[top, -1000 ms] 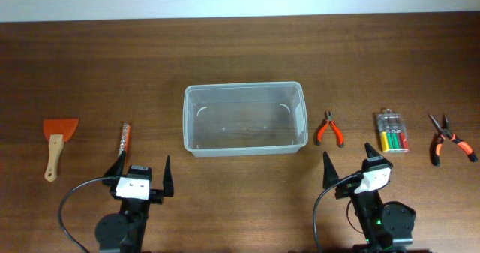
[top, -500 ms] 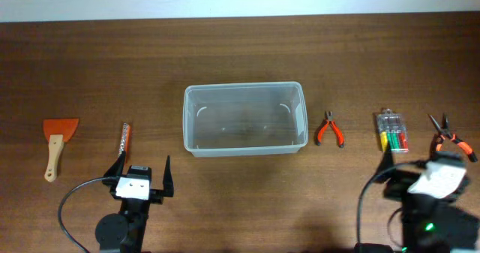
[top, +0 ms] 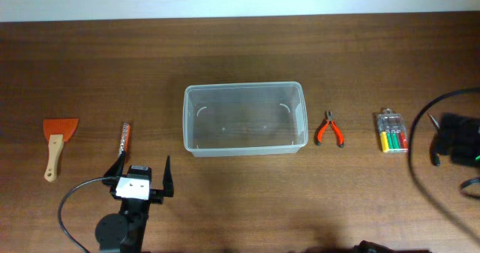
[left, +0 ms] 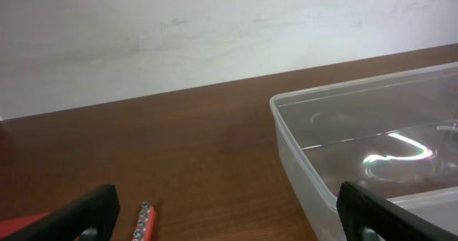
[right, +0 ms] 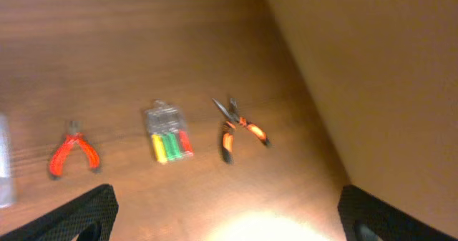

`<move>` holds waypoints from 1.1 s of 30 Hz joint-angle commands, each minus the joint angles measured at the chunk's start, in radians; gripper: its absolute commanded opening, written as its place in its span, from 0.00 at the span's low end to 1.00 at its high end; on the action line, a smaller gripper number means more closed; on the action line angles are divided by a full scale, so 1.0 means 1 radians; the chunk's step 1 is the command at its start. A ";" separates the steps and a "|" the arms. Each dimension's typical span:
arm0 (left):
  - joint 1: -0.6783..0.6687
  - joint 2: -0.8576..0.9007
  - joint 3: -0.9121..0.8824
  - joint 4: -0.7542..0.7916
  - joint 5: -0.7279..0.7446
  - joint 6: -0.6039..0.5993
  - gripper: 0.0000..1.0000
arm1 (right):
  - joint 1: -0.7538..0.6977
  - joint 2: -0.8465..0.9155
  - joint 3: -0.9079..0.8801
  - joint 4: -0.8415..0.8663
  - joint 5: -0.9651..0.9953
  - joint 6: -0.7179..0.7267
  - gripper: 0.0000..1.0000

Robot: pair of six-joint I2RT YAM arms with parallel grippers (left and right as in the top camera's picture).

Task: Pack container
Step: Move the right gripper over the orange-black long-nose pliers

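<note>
The container (top: 245,118), a clear empty plastic tub, sits mid-table; its near-left corner shows in the left wrist view (left: 372,148). My left gripper (top: 142,175) is open and empty in front of the tub's left end, with its fingers spread at the bottom corners of the left wrist view (left: 229,223). My right gripper (top: 452,142) is a dark blur at the table's far right edge. In the right wrist view (right: 229,223) its fingers are wide apart and empty, high above the tools.
Small orange pliers (top: 328,129) (right: 71,154), a clear case of coloured bits (top: 392,131) (right: 168,134) and long-nose orange pliers (right: 240,130) lie right of the tub. An orange scraper (top: 58,140) and a red bit holder (top: 124,138) (left: 143,223) lie to its left.
My right arm has swung from the front of the table out to the far right edge and now partly covers the long-nose pliers. The left arm has not moved.
</note>
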 commanded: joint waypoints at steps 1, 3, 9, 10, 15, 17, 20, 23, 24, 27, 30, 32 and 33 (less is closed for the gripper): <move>0.005 -0.006 -0.007 0.003 0.007 -0.006 0.99 | -0.128 0.098 0.117 -0.042 0.005 -0.020 0.99; 0.005 -0.006 -0.007 0.003 0.007 -0.006 0.99 | -0.226 0.149 0.143 -0.043 -0.082 -0.034 0.99; 0.005 -0.006 -0.007 0.003 0.007 -0.006 0.99 | -0.521 0.346 0.148 -0.139 -0.456 -0.173 0.99; 0.005 -0.006 -0.007 0.003 0.007 -0.006 0.99 | -0.541 0.375 0.148 -0.149 -0.457 -0.173 0.99; 0.005 -0.006 -0.007 0.003 0.007 -0.006 0.99 | -0.591 0.563 0.148 -0.098 -0.509 -0.253 0.99; 0.005 -0.006 -0.007 0.003 0.007 -0.006 0.99 | -0.579 0.613 0.148 -0.091 -0.507 -0.283 0.98; 0.005 -0.006 -0.007 0.003 0.007 -0.006 0.99 | -0.547 0.689 0.148 -0.076 -0.449 -0.285 0.99; 0.005 -0.006 -0.007 0.003 0.007 -0.006 0.99 | -0.528 0.740 0.148 -0.036 -0.386 -0.285 0.99; 0.005 -0.006 -0.007 0.003 0.007 -0.006 0.99 | -0.524 0.755 0.148 -0.021 -0.373 -0.285 0.99; 0.005 -0.006 -0.007 0.003 0.007 -0.006 0.99 | -0.521 0.787 0.148 0.017 -0.373 -0.285 0.99; 0.005 -0.006 -0.007 0.003 0.007 -0.006 0.99 | -0.522 0.795 0.148 0.061 -0.373 -0.309 0.99; 0.005 -0.006 -0.007 0.003 0.007 -0.006 0.99 | -0.518 0.797 0.148 0.085 -0.374 -0.373 0.99; 0.005 -0.006 -0.007 0.003 0.007 -0.006 0.99 | -0.514 0.797 0.148 0.092 -0.374 -0.409 0.98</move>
